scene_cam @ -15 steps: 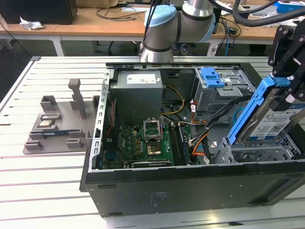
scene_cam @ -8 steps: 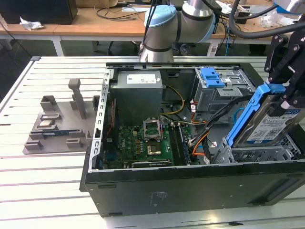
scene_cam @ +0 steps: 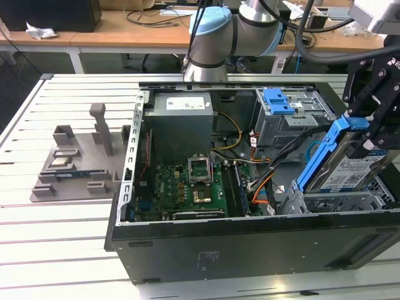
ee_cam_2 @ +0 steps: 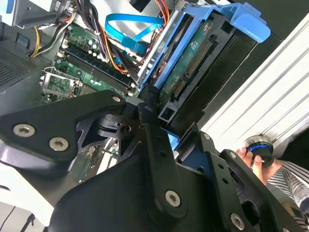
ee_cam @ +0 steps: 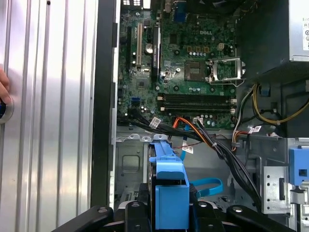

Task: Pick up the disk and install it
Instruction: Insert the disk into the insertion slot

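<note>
Tool point(scene_cam: 369, 134) pinched the disk point(scene_cam: 347, 165), tilted above the drive bay point(scene_cam: 331, 201). Loose cables point(scene_cam: 265, 178) beside that bay risked snagging; tilt risked jamming the bracket.

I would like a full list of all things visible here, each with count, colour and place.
computer case: one, black, open, on the slatted table.
circuit board: one, green, on the case floor.
power supply: one, grey, at the back of the case.
drive cage: one, grey with blue latch, back corner.
holder: one, grey, on the table beside the case.
disk: one, silver with blue bracket, tilted above the case's front bay.
hand: one, on a knob.
gripper: one, black, shut on the disk.
</note>
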Tool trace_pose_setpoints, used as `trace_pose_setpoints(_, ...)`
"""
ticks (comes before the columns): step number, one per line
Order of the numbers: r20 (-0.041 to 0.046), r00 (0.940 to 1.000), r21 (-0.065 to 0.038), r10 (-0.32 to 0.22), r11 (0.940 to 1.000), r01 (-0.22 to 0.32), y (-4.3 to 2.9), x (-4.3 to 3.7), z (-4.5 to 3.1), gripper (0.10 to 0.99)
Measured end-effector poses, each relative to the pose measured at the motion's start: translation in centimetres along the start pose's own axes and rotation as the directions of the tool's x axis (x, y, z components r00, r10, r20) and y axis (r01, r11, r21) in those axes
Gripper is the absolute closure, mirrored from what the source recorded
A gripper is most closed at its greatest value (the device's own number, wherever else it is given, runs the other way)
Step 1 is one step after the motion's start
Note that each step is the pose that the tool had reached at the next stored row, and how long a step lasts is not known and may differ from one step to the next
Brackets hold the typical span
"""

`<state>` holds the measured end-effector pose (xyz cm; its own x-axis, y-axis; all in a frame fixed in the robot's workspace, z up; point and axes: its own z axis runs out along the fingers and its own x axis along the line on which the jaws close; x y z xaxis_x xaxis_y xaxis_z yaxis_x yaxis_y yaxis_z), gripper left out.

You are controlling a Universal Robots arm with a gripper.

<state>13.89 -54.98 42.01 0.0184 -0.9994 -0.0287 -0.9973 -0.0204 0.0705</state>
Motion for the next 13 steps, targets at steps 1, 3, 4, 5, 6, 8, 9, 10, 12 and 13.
trace_pose_setpoints(1, 0.0001, 1.0, 0.0, 0.0, 1.0, 0.0, -0.01, 0.0, 0.16, 0.722)
trace_pose_setpoints(3, 0.0, 1.0, 0.0, 0.0, 1.0, 0.0, -0.03, 0.01, 0.39, 0.722)
trace_pose_setpoints(4, -0.0001, 1.0, 0.0, 0.0, 1.0, 0.0, -0.03, 0.02, 0.49, 0.722)
trace_pose_setpoints(5, -0.0001, 1.0, 0.0, 0.0, 1.0, 0.0, -0.05, 0.02, 0.65, 0.722)
trace_pose_setpoints(6, 0.0, 1.0, 0.0, 0.0, 1.0, 0.0, -0.05, 0.02, 0.77, 0.722)
trace_pose_setpoints(8, 0.0, 1.0, 0.0, 0.0, 1.0, 0.0, -0.08, 0.03, 1.05, 0.722)
trace_pose_setpoints(9, 0.0001, 1.0, 0.0, 0.0, 1.0, 0.0, -0.08, 0.03, 1.18, 0.722)
trace_pose_setpoints(10, 0.0001, 1.0, 0.0, 0.0, 1.0, 0.0, -0.09, 0.04, 1.33, 0.722)
trace_pose_setpoints(12, 0.0, 1.0, 0.0, 0.0, 1.0, 0.0, -0.11, 0.04, 1.52, 0.722)
trace_pose_setpoints(13, 0.0, 1.0, 0.0, 0.0, 1.0, 0.0, -0.11, 0.04, 1.54, 0.722)
